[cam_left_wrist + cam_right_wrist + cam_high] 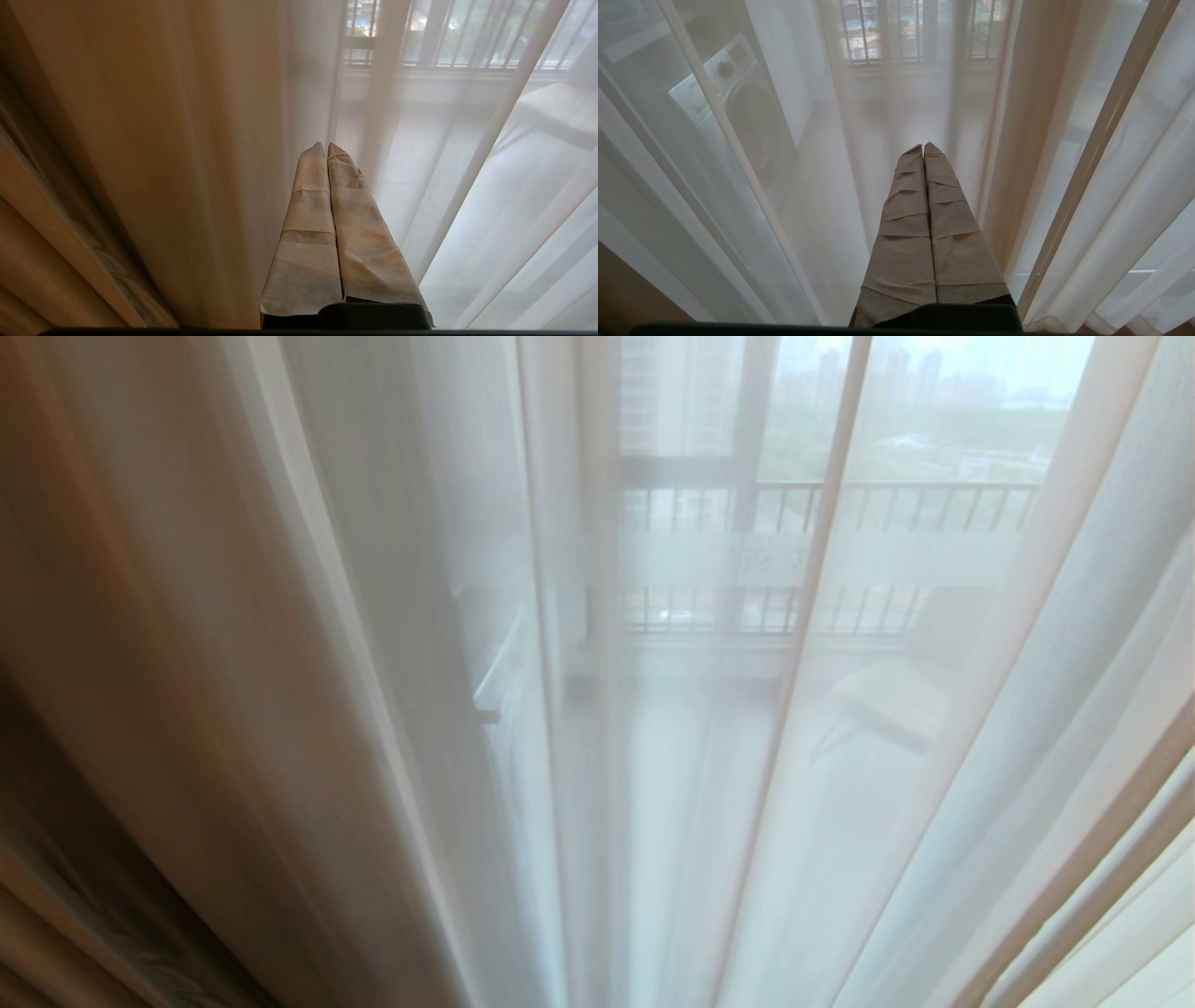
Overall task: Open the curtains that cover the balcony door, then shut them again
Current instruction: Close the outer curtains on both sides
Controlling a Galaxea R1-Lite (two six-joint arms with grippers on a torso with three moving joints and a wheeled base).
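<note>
Both grippers are pressed shut and nothing is held: the left gripper (325,148) and the right gripper (923,148), fingers wrapped in tape, are pointed at the curtains (308,709), drawn closed just ahead of the tips. Beside the left gripper the thick beige layer (140,163) is hung; ahead of both, sheer voile (896,116) is spread. Beyond it a railing (840,504) is glimpsed.
</note>
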